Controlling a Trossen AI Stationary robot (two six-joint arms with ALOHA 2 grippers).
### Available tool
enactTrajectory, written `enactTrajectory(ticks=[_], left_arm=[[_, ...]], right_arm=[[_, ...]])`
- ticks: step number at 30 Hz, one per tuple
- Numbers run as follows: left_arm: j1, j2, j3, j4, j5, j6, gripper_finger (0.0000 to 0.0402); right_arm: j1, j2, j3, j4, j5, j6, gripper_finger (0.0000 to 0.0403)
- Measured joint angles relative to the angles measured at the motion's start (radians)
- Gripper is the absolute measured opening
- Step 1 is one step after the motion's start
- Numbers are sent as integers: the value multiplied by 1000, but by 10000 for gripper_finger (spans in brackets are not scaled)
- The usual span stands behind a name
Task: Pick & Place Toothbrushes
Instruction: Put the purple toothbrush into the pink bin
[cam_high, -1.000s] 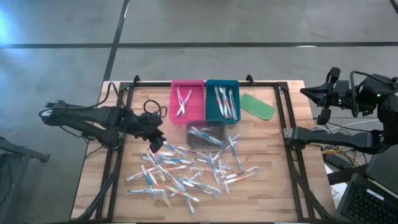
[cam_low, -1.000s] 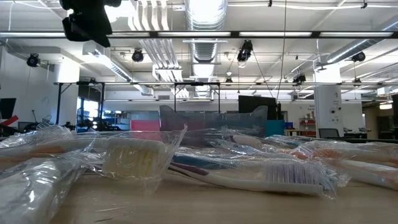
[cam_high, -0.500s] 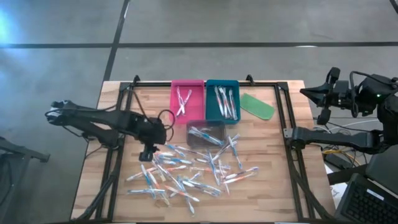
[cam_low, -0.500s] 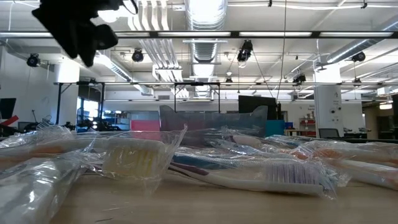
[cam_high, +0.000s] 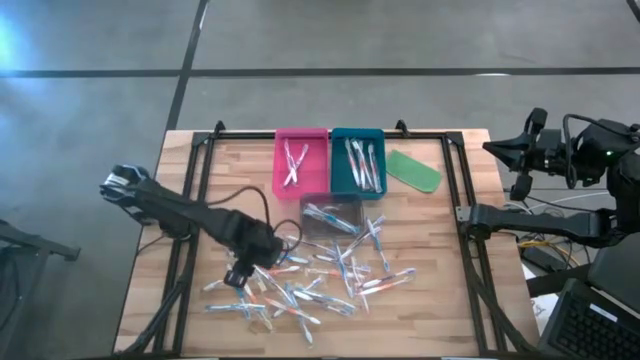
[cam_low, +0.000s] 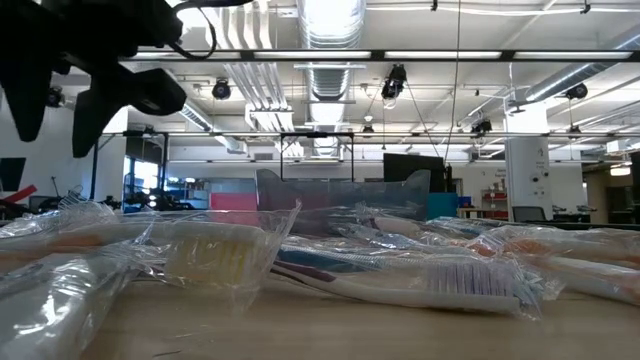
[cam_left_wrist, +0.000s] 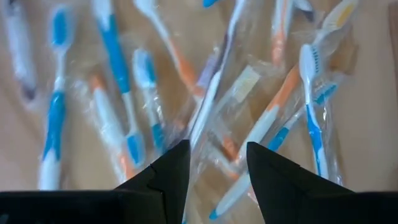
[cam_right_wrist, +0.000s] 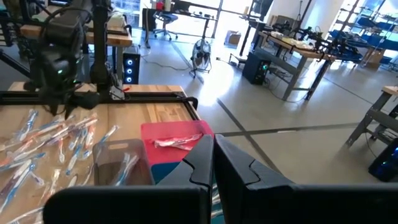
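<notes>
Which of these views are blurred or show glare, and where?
Left wrist view: the toothbrushes look soft and blurred, their wrappers glinting. Low view: the ceiling light glares white, and the left gripper is a dark silhouette. High view: a pale flare at the upper left corner.

Dozens toothbrushes (cam_high: 300, 275); three trays (cam_high: 301, 160); one green piece (cam_high: 414, 170).

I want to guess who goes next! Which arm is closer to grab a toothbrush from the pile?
The left one, most likely. Its gripper hangs right over the toothbrushes with its fingers open. The right gripper waits shut, off past the table edge.
</notes>
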Motion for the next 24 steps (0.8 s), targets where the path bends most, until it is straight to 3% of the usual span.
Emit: enactTrajectory(ticks=[9, 12, 24], left_arm=[[-51, 121, 0, 156, -42, 88, 163], [-51, 161, 0, 157, -91, 61, 163], [-71, 263, 0, 166, -110, 48, 160]], right_arm=[[0, 0, 0, 0, 0, 0, 8], [0, 0, 0, 0, 0, 0, 8], [0, 0, 0, 0, 0, 0, 8]])
